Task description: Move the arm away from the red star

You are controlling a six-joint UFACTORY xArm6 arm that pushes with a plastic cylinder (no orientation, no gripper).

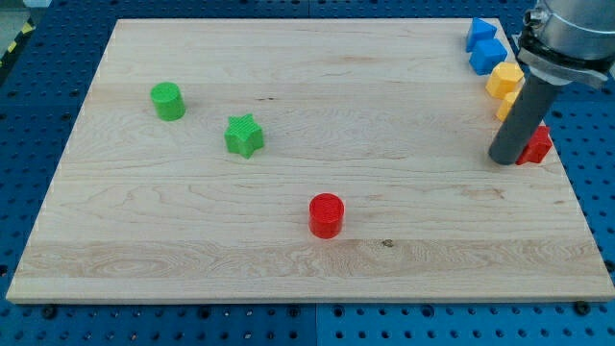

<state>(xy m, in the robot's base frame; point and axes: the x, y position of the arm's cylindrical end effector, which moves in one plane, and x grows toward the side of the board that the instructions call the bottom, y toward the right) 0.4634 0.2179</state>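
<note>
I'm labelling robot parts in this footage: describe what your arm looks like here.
Only its end shows, at the view's top right: a pale grey rounded housing with a dark ring beneath it, then a straight, smooth dark grey rod. My tip is its plain blunt lower end. No fingers, cables or markings are visible.

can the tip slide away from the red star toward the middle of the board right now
Probably yes. My tip sits against the red star on its left; the board to the view's left is bare up to the red cylinder.

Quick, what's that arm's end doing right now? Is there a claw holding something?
No claw: my tip holds nothing, resting right beside the red star.
</note>
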